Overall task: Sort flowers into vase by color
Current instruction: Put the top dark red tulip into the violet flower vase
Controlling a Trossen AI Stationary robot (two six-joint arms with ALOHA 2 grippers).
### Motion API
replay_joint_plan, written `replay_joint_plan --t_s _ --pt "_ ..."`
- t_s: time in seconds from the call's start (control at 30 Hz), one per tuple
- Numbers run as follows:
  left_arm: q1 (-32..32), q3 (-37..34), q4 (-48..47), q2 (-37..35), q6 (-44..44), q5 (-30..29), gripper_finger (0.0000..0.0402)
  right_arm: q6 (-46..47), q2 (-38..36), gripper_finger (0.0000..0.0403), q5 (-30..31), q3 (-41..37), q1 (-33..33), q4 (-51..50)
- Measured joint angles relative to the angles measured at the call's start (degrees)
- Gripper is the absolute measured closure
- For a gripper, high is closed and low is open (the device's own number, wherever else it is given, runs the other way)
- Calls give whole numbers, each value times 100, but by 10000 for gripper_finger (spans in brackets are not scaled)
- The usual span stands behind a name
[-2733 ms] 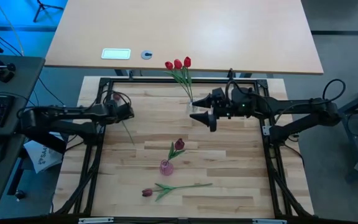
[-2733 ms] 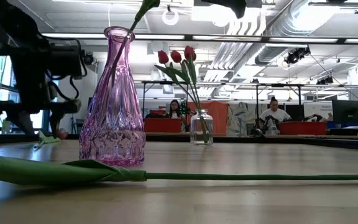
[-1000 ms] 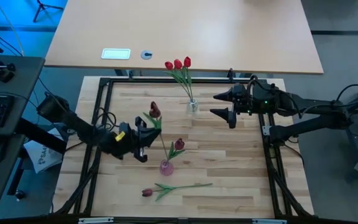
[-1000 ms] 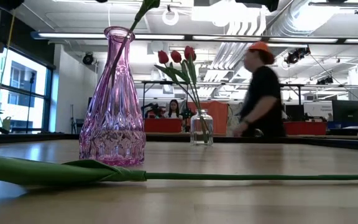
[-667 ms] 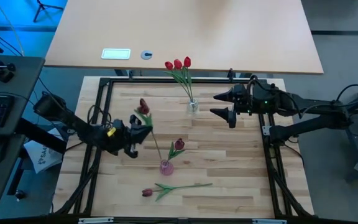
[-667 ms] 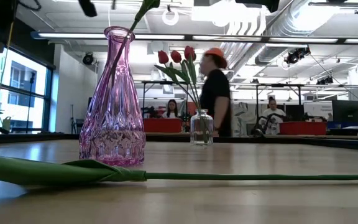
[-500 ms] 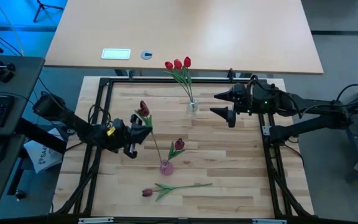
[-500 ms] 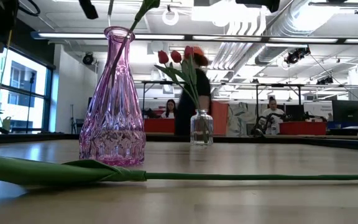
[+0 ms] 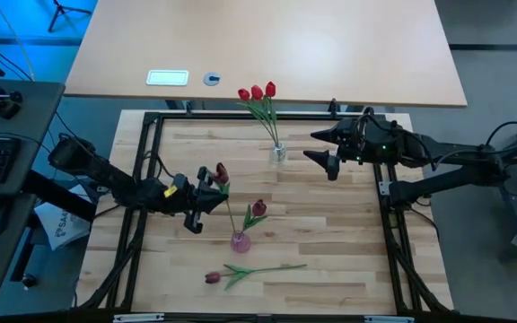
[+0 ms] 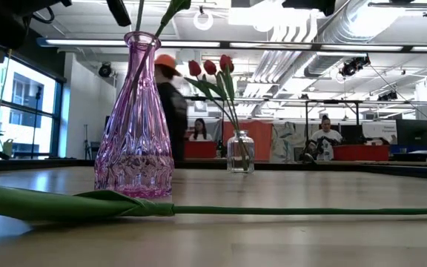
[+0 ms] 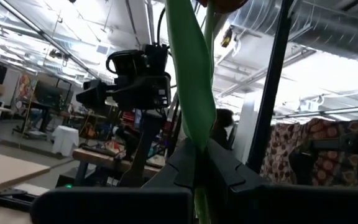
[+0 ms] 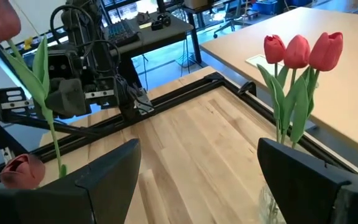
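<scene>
My left gripper (image 9: 208, 191) is shut on a dark maroon tulip (image 9: 220, 172) just left of the pink vase (image 9: 239, 240). The tulip's stem slants down to the vase's mouth (image 10: 141, 33); whether its end is inside I cannot tell. A second maroon tulip (image 9: 258, 208) stands in that vase. Another one (image 9: 212, 277) lies flat on the table in front of it. Three red tulips (image 9: 257, 91) stand in the clear vase (image 9: 278, 152) at the far edge. My right gripper (image 9: 313, 148) hangs open beside the clear vase, holding nothing. My left gripper pinches the maroon tulip's stem and leaf (image 11: 194, 134) between its two fingers (image 11: 225, 171), some way below the head. The fingers come in about level from the table's left side and lie across the stem. The tulip is clear of the table, head up and tilted.
A black frame (image 9: 151, 118) runs round the wooden table. A light desk (image 9: 267, 45) lies beyond the far edge. A person (image 10: 170, 104) stands in the room behind the table. The lying tulip's stem (image 10: 295, 211) crosses the near part of the table.
My left gripper has picked up the maroon tulip at the table's left side and brought it right toward the pink vase. The tulip's head has moved with it while the stem's lower end has come over to the vase. A person has walked across the room behind.
</scene>
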Motion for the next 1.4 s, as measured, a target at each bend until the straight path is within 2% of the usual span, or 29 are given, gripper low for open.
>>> replay_joint_plan --t_s 0.33,0.5,0.67,1.1,1.23,1.4 --pt "-31 0 -41 0 -263 7 391 -38 0 84 268 0 0 0" --pt "-31 2 -98 0 -261 12 373 -81 0 84 268 0 -2 -2" --pt "-62 2 -96 -2 -297 5 329 -37 0 84 268 0 -2 0" --pt "-439 2 -144 -7 -755 26 174 -36 2 84 261 0 -2 0" --pt "-580 2 -522 -137 -908 152 149 -36 2 84 257 0 -2 0" --pt "-775 2 -1684 -653 -1012 164 142 -36 2 84 257 0 -2 0"
